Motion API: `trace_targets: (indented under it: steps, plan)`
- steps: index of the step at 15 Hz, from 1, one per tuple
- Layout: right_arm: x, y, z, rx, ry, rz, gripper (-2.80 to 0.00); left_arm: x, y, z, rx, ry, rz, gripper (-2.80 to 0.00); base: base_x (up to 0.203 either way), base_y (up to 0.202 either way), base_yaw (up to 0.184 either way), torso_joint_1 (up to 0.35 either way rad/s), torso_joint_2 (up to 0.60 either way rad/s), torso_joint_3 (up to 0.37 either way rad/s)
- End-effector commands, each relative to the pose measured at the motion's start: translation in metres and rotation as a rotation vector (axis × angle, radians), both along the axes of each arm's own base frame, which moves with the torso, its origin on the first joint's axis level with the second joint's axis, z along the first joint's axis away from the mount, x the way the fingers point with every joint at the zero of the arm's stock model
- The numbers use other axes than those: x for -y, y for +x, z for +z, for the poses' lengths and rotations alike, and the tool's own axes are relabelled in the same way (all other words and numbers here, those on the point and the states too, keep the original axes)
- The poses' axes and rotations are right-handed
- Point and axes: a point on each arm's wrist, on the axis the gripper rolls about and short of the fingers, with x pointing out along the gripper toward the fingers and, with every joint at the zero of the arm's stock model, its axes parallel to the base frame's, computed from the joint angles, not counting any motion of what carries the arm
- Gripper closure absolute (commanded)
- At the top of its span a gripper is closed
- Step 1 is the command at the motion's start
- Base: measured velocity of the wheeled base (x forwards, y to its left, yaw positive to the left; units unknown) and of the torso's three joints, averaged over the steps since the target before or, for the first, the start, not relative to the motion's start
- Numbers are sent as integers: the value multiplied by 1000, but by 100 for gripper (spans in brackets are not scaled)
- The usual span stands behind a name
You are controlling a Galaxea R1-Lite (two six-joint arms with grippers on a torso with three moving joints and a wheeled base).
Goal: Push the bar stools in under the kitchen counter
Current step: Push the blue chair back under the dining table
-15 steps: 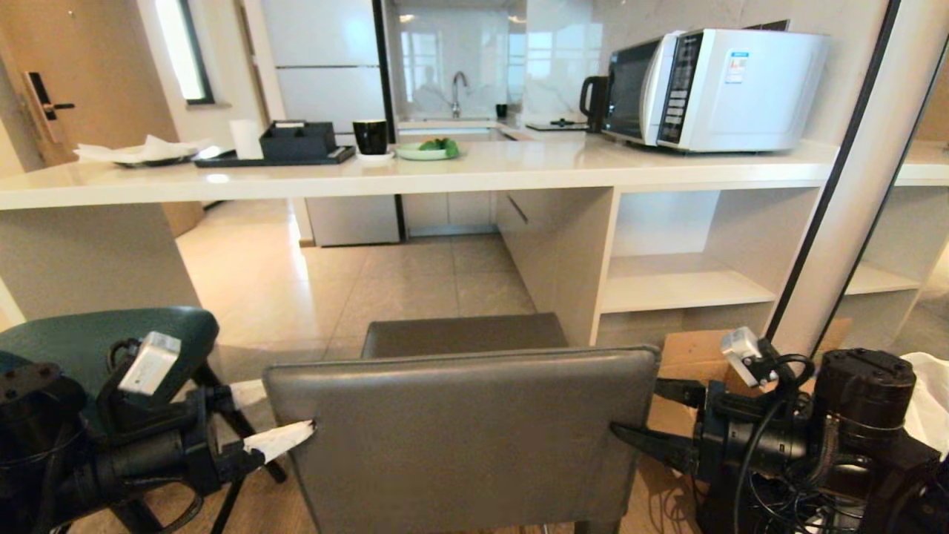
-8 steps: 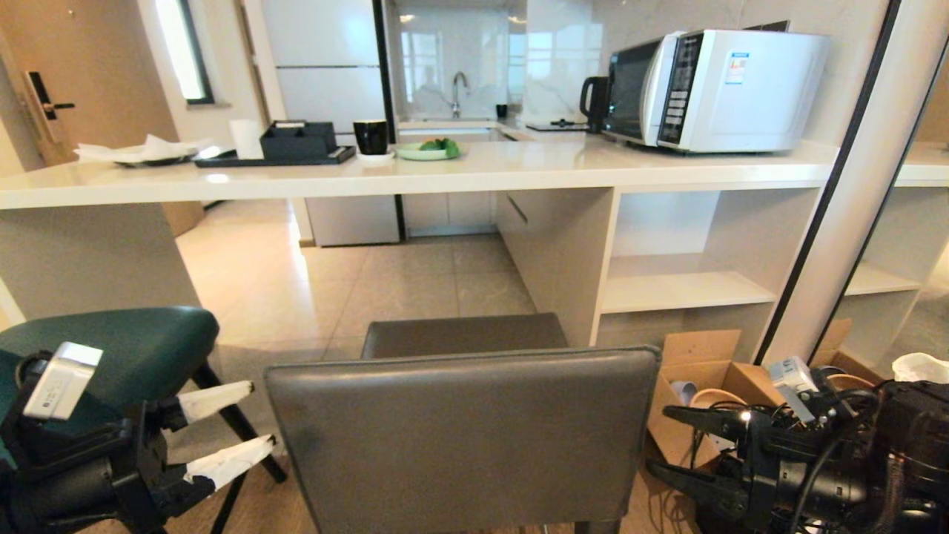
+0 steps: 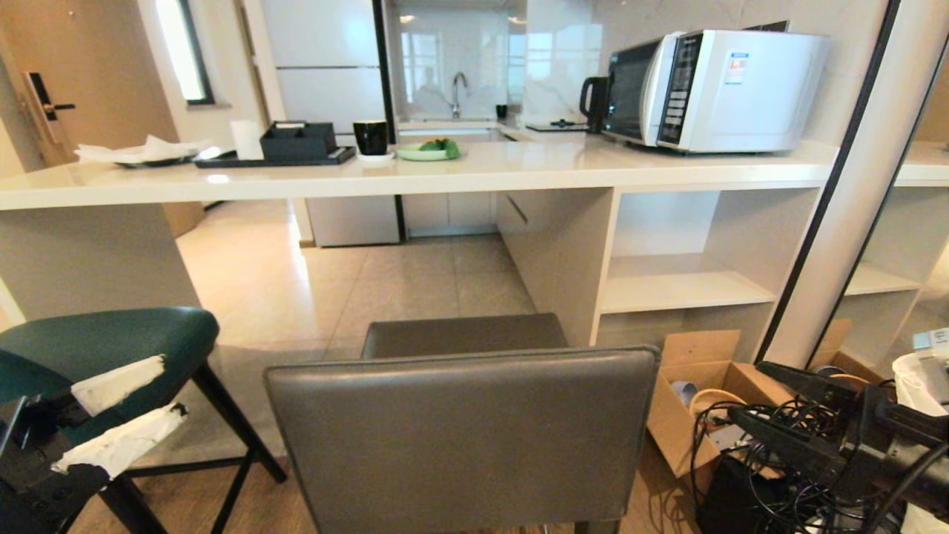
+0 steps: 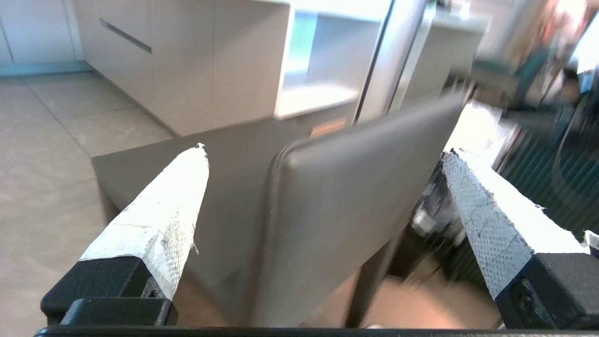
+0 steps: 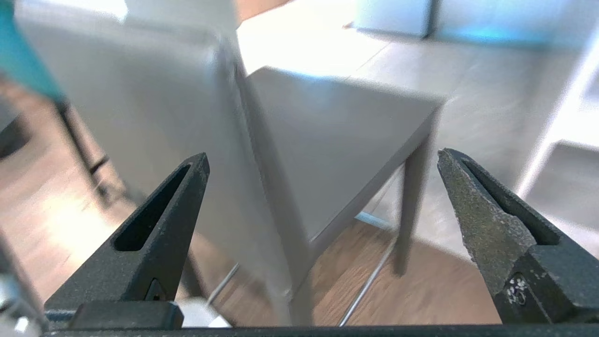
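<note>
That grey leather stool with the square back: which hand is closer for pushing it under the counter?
Roughly equal: the left hand is beside the grey leather stool, the right hand opposite, both open, neither touching.

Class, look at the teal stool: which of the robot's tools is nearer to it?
Left. The left tool hangs open right in front of the teal stool. The right tool, also open, is far across, beyond the grey stool.
</note>
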Motion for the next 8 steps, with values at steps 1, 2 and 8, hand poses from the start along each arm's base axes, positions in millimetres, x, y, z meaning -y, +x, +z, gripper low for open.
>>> trace_targets:
  steps: [1, 2, 8]
  plan:
    - [6, -17, 21, 111, 12, -67, -280, 2, -18, 18, 30, -65, 10, -280, 0, 0, 0, 0, 0, 0]
    - [8, -21, 26, 127, 37, -156, -280, -2, -21, 25, 34, -89, 51, -280, 0, 0, 0, 0, 0, 0]
    - [22, -20, 48, 223, 135, -765, -280, -37, -37, 52, 98, -70, 437, -280, 0, 0, 0, 0, 0, 0]
